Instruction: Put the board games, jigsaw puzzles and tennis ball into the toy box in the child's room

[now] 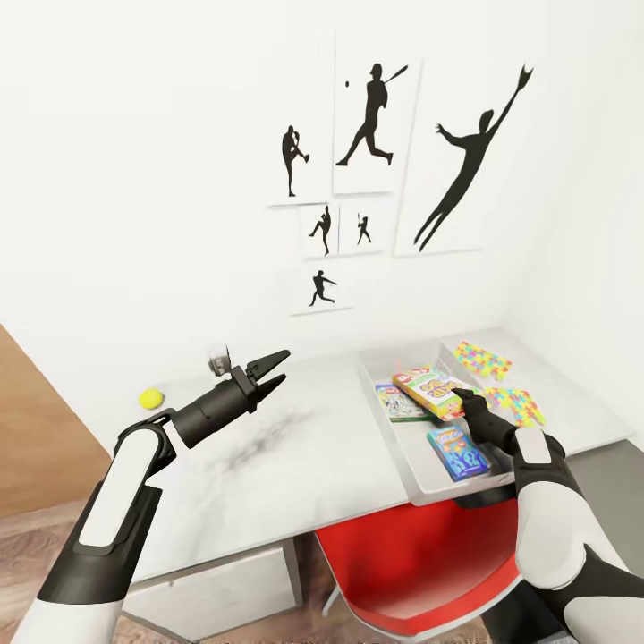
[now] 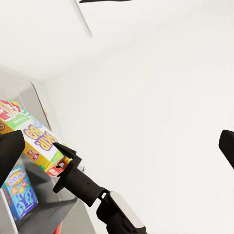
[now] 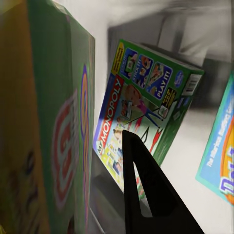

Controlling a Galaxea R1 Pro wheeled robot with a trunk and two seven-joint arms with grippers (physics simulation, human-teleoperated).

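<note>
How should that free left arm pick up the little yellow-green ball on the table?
Probably from above: the tennis ball sits alone on the table near the wall, nothing crowding it. Being round, any pair of opposite sides works, so the open left gripper could straddle its widest middle.

We see two arms with glossy white shells over matte black joints and elbows. Each forearm ends in a ribbed black cylindrical wrist section. Left claw is all black: two tapered, pointed fingers with serrated inner edges. Right claw is also black, with a chunkier knuckle block behind it. In the right wrist view one finger reads as a flat black wedge with a slot cut through it.
</note>
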